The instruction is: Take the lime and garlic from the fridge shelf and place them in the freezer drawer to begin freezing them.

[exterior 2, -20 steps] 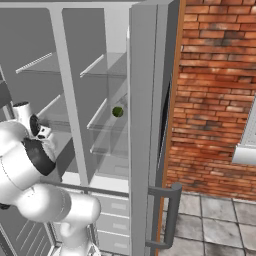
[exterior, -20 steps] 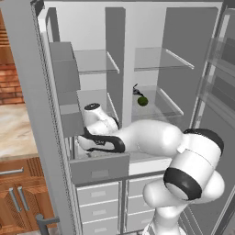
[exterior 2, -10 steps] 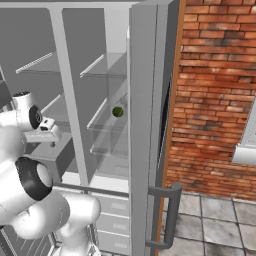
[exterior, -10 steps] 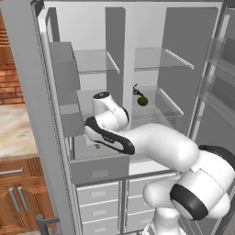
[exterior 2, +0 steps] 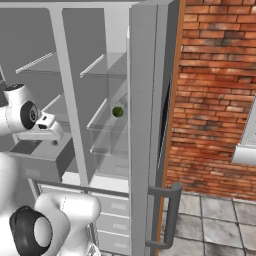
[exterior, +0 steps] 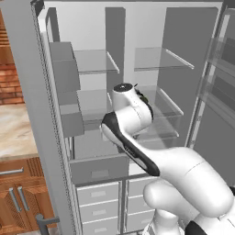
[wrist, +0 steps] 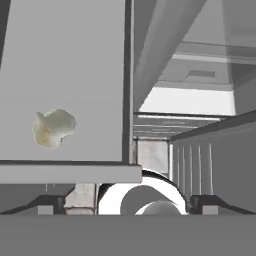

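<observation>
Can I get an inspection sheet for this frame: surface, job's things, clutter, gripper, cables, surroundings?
Surface: glass fridge shelves, fridge door open.
Job's things: lime on a right-hand shelf; garlic lying inside the freezer drawer, which stands pulled out.
Clutter: a small dark object beside the lime.
Gripper: gripper open, empty, above the drawer.
Cables: nothing seen.
Surroundings: brick wall right of the fridge; wooden cabinets left; white drawers below.

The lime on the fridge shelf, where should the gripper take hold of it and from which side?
Grip the lime across its round middle, coming in level from the open front of the fridge. It is a small smooth ball on a glass shelf, with another shelf above limiting a top approach.
</observation>
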Controlling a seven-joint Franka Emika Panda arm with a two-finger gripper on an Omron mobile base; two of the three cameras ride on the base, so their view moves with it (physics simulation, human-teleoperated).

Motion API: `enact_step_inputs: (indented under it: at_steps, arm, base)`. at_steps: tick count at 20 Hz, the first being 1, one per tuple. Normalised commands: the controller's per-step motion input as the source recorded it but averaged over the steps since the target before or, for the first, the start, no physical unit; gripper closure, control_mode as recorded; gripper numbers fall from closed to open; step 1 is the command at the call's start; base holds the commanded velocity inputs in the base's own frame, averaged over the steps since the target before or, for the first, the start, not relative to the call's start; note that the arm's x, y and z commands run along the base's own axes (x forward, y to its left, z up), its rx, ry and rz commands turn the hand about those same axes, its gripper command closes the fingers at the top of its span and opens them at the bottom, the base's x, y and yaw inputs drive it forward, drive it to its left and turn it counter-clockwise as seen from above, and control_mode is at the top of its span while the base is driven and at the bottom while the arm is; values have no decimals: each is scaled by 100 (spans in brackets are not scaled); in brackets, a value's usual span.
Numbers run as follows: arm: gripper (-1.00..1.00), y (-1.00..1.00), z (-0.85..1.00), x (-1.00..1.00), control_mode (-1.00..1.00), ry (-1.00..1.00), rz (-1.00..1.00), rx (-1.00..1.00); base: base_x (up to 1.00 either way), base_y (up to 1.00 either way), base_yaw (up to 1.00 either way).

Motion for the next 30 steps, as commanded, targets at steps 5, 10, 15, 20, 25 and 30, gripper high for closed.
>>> enact_step_inputs:
  at_steps: [5, 10, 15, 20, 25, 30]
  arm:
    - [-100, -87, 34, -30, -100, -12, -6, 0]
    - [-100, -86, 39, -2, -100, -9, -3, 0]
    - [-100, -68, 35, 9, -100, -3, -1, 0]
    - [-100, -37, 7, 58, -100, 0, 0, 1]
    - [-100, -29, 0, 72, -100, 0, 0, 2]
    - [-100, -21, 0, 73, -100, 0, 0, 2]
  base:
    - [0, 0, 0]
    - [0, 0, 0]
    - [0, 0, 0]
    - [0, 0, 0]
    - [0, 0, 0]
    - [0, 0, 0]
